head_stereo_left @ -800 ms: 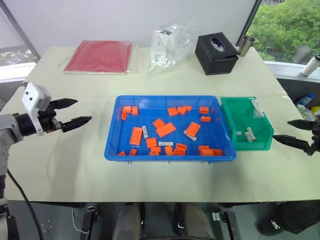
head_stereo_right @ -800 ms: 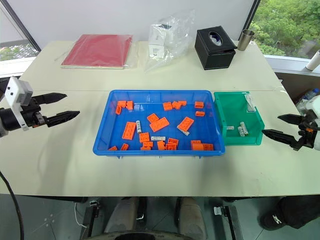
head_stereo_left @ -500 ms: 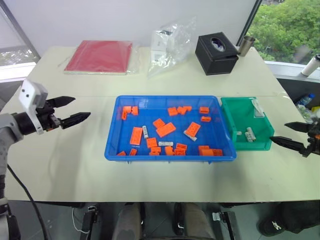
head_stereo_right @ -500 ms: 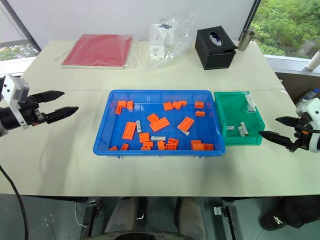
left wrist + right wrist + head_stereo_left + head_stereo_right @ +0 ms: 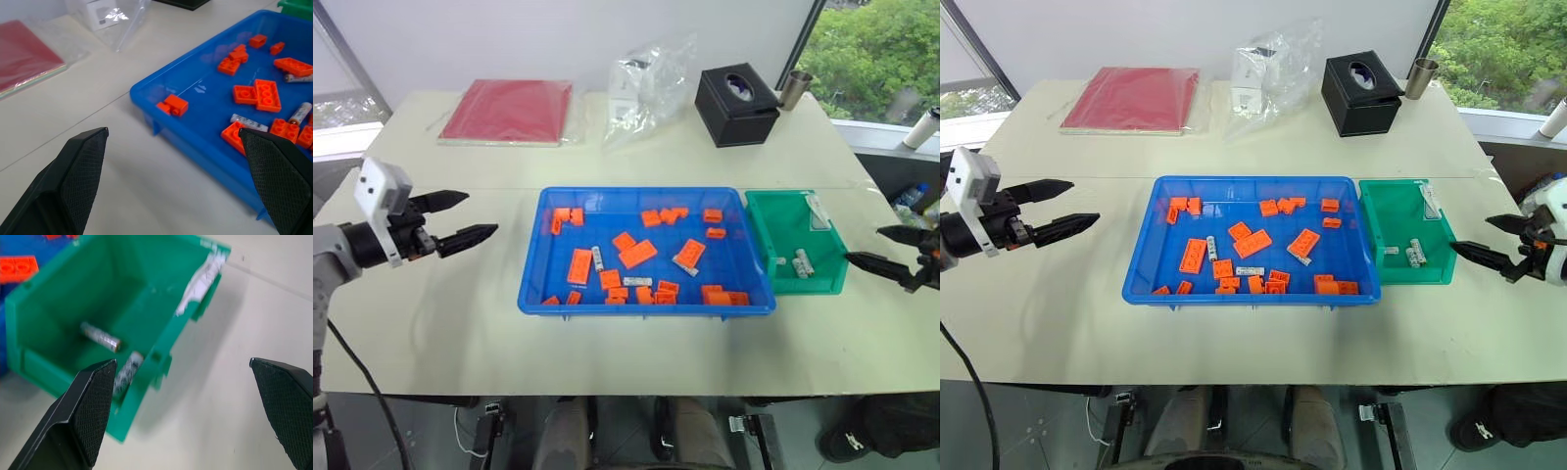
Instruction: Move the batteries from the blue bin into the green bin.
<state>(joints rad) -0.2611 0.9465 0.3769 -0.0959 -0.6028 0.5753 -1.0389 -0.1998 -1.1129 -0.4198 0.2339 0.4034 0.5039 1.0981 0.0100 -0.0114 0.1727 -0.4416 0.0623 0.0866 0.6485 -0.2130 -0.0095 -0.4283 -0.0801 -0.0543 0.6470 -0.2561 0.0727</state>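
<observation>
Centre frame, blue bin [image 5: 534,277] holds batteries [image 5: 637,281] among orange bricks [image 5: 637,254]; green bin [image 5: 824,280] right. Left gripper [image 5: 460,218], right gripper [image 5: 889,252]: jaws wide, empty, flanking, likely poised to reach.

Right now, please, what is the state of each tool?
Left tool: open, holding nothing, beside the blue bin.
Right tool: open, holding nothing, beside the green bin.

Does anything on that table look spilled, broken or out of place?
Nothing spilled or broken. The only mix-up: a few batteries lie among the orange bricks in the blue bin; others already sit in the green bin.
</observation>
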